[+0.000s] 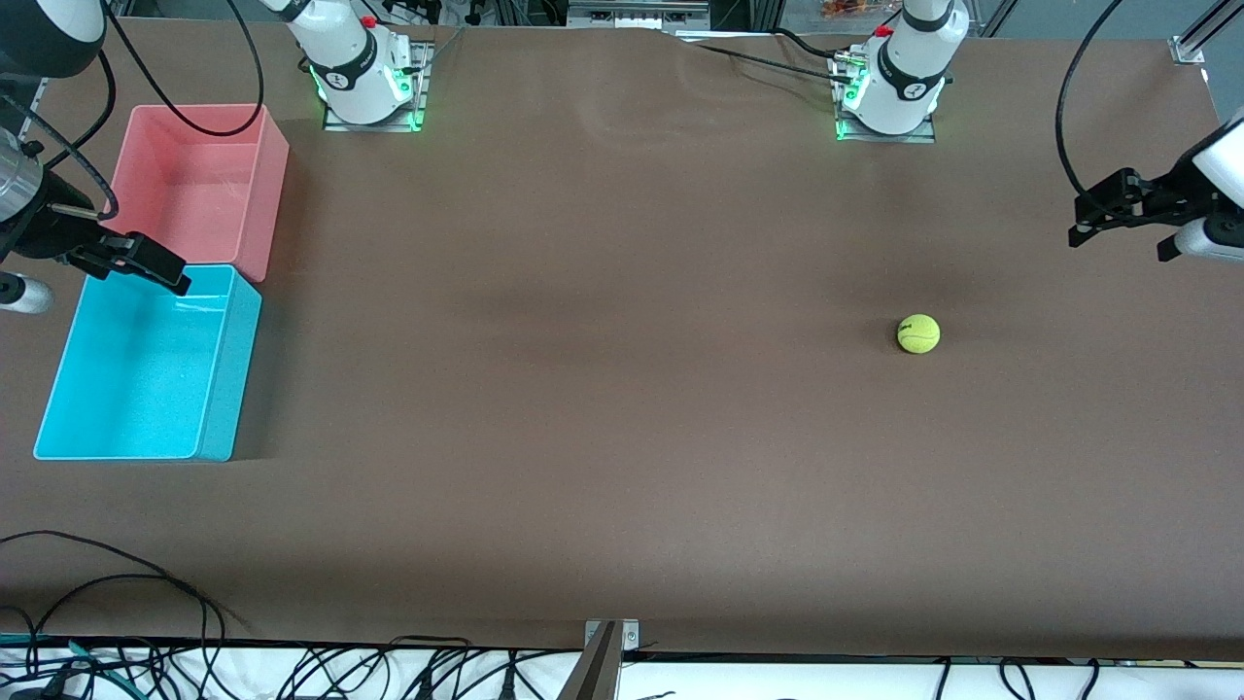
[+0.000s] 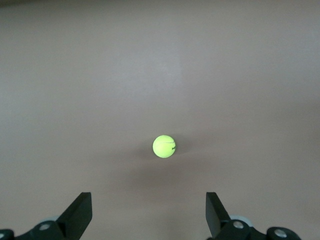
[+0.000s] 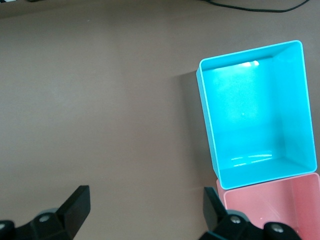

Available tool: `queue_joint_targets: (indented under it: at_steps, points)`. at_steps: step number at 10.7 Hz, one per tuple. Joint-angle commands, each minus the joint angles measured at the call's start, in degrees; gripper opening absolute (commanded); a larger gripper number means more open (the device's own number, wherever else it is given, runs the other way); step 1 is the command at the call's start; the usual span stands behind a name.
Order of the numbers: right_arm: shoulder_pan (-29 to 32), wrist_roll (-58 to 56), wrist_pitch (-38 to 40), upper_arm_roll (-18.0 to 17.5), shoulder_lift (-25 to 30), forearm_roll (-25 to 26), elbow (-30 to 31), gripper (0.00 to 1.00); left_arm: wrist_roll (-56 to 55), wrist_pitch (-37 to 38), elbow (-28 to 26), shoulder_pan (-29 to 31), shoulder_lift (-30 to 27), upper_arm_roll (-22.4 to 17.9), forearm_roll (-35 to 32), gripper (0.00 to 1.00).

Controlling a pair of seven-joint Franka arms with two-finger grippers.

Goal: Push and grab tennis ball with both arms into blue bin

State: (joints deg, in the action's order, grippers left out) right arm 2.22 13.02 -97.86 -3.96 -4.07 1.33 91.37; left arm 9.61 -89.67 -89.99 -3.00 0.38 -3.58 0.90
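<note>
Tennis ball (image 1: 918, 333): one, fuzzy yellow-green (dark seam mark), at table's 3 o'clock. Two bins: blue bin (image 1: 220, 389), pink bin (image 1: 272, 185). Left gripper (image 1: 1093, 216) and right gripper (image 1: 146, 264) both gape.

White jointed arms (image 1: 909, 58), green-lit bases, red buttons, looping black cables, black grippers, flat wedge-shaped fingers (image 2: 79, 212)

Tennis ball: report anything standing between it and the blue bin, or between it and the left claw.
Nothing visible does. The tennis ball lies alone on bare table toward the left arm's end; the blue bin is at the right arm's end. The left claw, open, has bare table between it and the ball.
</note>
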Motion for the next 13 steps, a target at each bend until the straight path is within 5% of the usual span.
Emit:
queue_joint_targets:
  at_steps: [1,13]
  points:
    - [0.4,-0.7,1.0,-0.3,-0.3,0.5,-1.1,1.0,-3.7,1.3,1.9,1.2,0.6,2.7,-1.5,1.0]
    - [0.4,-0.6,0.9,-0.3,-0.7,0.4,-1.1,1.0,-4.1,1.3,3.4,0.5,1.4,2.5,-0.7,1.0]
